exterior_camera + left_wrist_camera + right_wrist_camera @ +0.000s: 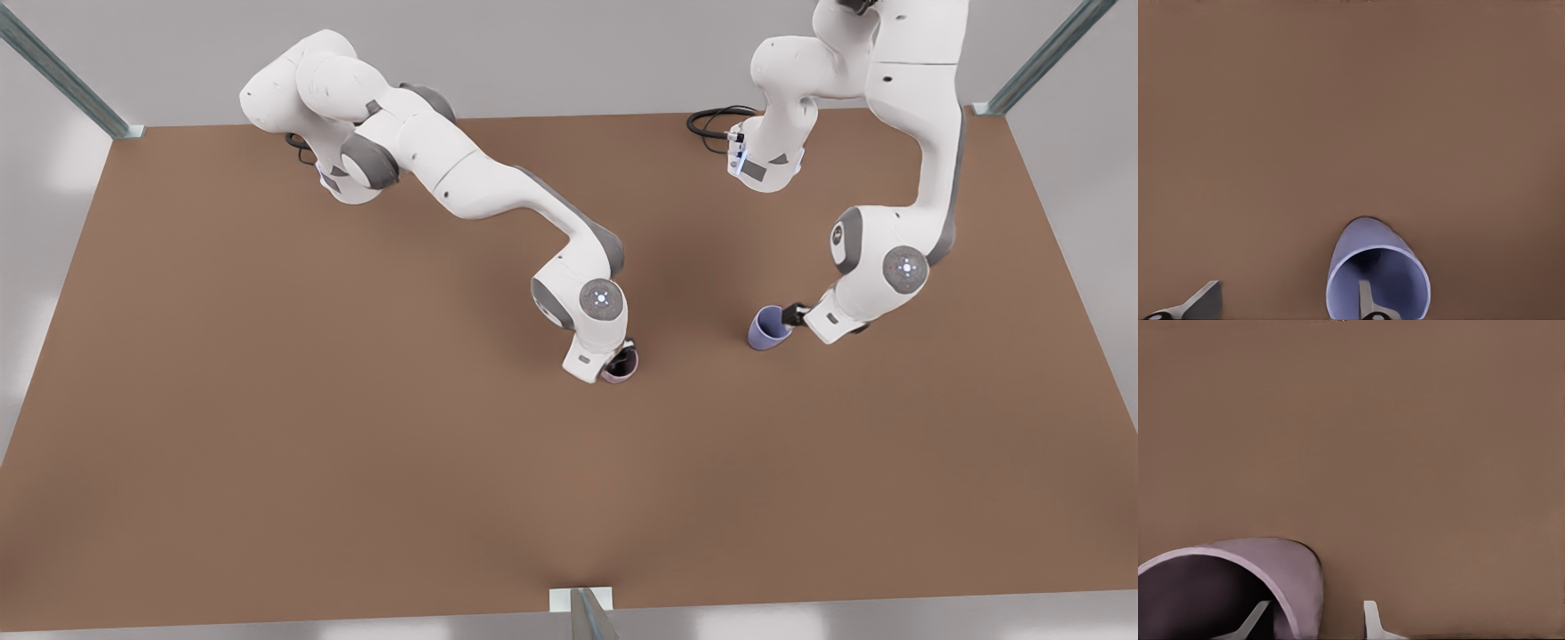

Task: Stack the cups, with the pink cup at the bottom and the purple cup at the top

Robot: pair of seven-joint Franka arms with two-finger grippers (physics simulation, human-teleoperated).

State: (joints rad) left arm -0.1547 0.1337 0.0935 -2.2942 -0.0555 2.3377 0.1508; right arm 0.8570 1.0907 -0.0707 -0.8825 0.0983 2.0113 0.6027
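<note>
The purple cup [766, 329] stands on the brown table [267, 400] at the front view's right of centre. My left gripper [791, 316] is at its rim and open. In the left wrist view one finger [1365, 300] is inside the purple cup [1371, 247], the other finger [1205, 300] is outside, and the left gripper [1285, 303] straddles the wall with a wide gap. The pink cup [620, 368] stands near the table's middle, largely hidden under my right gripper [622, 356]. The right gripper [1315, 617] is open astride the wall of the pink cup [1298, 567], its outer finger [1370, 620] apart from the wall.
The two cups stand roughly a cup's few widths apart across the table's middle. A black cable [711, 120] lies by the far arm base. Metal frame posts [587, 613] stand at the table's corners and front edge.
</note>
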